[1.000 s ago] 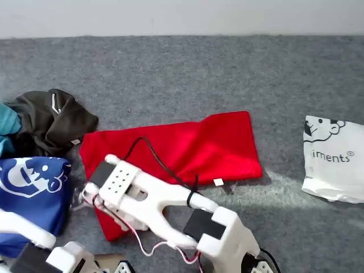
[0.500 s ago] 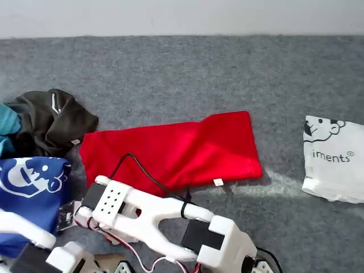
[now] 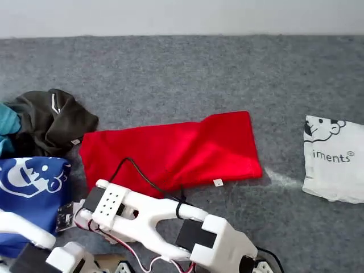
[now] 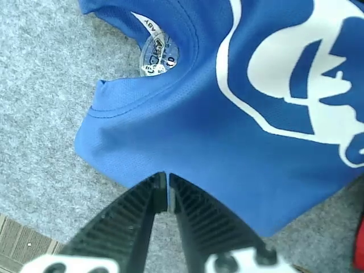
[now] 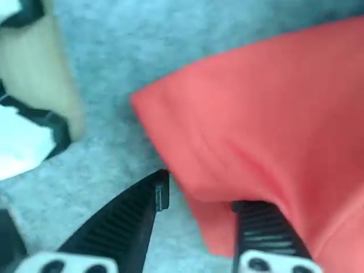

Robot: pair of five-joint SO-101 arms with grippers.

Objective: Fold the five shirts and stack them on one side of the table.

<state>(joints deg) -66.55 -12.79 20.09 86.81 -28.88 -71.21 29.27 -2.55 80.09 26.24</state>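
Observation:
A red shirt (image 3: 187,148), folded into a long strip, lies across the middle of the grey table. My right arm (image 3: 142,213) stretches from the front over its near-left corner. My right gripper (image 5: 205,199) is open, with the red shirt's (image 5: 267,114) corner lying between its fingers and over one of them. A blue shirt (image 3: 28,182) with a white print lies at the left. My left gripper (image 4: 167,182) is shut, its tips at the near edge of the blue shirt (image 4: 227,114). A folded white shirt (image 3: 335,159) rests at the right edge.
A crumpled dark shirt (image 3: 48,119) and a teal one (image 3: 7,128) sit at the far left behind the blue shirt. My left arm (image 3: 23,227) lies along the front left. Bare grey surface spreads behind the red shirt. The table's wooden edge (image 4: 23,244) is close.
My right arm has drawn back toward the front left and dropped over the red shirt's near-left corner, covering it. The shirts have stayed where they were.

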